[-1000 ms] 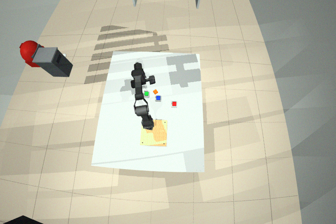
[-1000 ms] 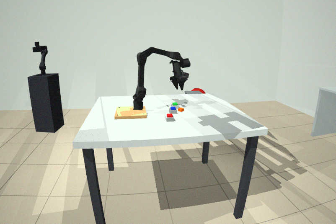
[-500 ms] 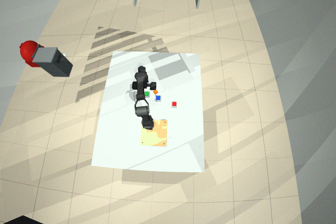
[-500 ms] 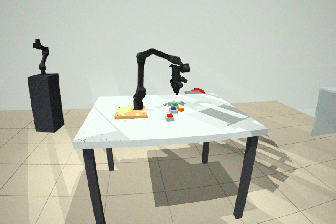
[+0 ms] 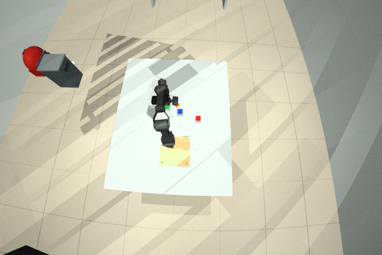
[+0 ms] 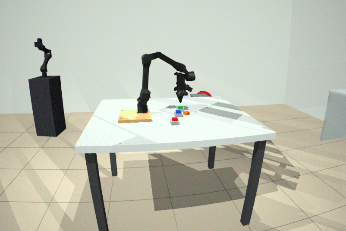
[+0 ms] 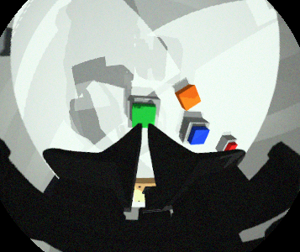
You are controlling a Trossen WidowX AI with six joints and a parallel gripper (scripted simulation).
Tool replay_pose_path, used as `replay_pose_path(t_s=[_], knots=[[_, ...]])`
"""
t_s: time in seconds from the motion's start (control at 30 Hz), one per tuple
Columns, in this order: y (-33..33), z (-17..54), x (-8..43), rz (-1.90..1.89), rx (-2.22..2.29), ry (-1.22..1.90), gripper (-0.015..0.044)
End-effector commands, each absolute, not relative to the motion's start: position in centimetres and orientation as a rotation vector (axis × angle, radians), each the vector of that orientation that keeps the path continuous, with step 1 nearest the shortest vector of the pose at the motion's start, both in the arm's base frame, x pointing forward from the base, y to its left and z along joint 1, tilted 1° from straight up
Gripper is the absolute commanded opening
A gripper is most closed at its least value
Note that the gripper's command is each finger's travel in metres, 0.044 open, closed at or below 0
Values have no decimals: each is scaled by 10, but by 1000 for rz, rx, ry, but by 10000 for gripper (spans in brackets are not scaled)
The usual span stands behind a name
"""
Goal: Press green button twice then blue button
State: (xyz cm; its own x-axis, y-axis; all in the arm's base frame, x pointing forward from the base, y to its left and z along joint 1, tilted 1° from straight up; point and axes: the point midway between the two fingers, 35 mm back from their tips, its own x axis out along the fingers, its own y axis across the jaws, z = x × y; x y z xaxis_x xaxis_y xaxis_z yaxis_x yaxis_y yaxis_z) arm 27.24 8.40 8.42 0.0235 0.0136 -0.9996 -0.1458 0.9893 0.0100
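Green button is the target here, but the account runs from the biggest thing down. White table carries everything; a tan base board lies near the middle of one short edge, and the black arm rises from it, bends over and reaches toward the middle of the table top. Its gripper points straight down with the fingers drawn together to a narrow slit, clenched on nothing. In the exterior view the tip hangs directly above the green button with a gap of air showing between them, so it is near but not touching. In the wrist view the closed tip lines up with the near edge of that button.

The three buttons run in a slanted row in the central part of the table, away from all four corners. The green button sits farthest from the base board's edge and is half covered by the arm from above. The blue button is next, and the red button is last, nearest the right long edge. A small orange block lies just beside the green and blue buttons, apart from both.
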Motion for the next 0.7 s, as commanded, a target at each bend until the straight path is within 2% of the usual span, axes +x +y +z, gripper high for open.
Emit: replay_pose_path(t_s=[0.0,0.67], knots=[[84,82,271,122,-100,1551,20],[85,55,272,122,-100,1551,20]])
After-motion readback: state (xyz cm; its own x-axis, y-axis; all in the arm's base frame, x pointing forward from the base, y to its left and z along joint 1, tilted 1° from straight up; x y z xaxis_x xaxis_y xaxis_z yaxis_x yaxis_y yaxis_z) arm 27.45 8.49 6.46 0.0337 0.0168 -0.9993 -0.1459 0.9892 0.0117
